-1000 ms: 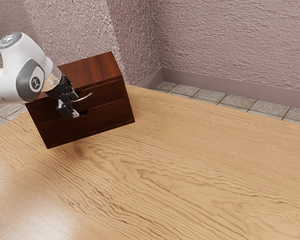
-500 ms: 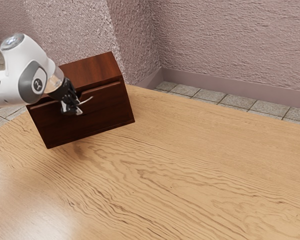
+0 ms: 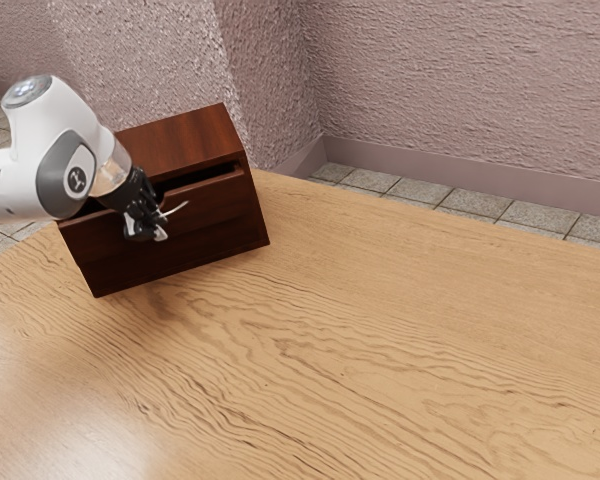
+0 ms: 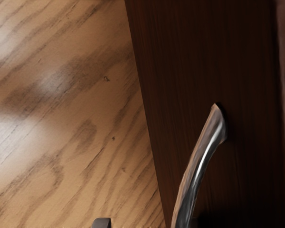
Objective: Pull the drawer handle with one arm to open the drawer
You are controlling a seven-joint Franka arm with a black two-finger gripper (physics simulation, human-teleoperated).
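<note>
Black gripper (image 3: 146, 222) closed narrowly on one end of a curved silver handle (image 3: 173, 208), fingers pinching it from two sides. Handle fixed to the front of the drawer (image 3: 205, 200). Drawer standing slightly out of a dark wood cabinet (image 3: 185, 140), with a dark gap along its top edge. Cabinet on a wood table (image 3: 380, 330), close to the wall corner. White arm (image 3: 45, 165) entering from the exterior view's left.
</note>
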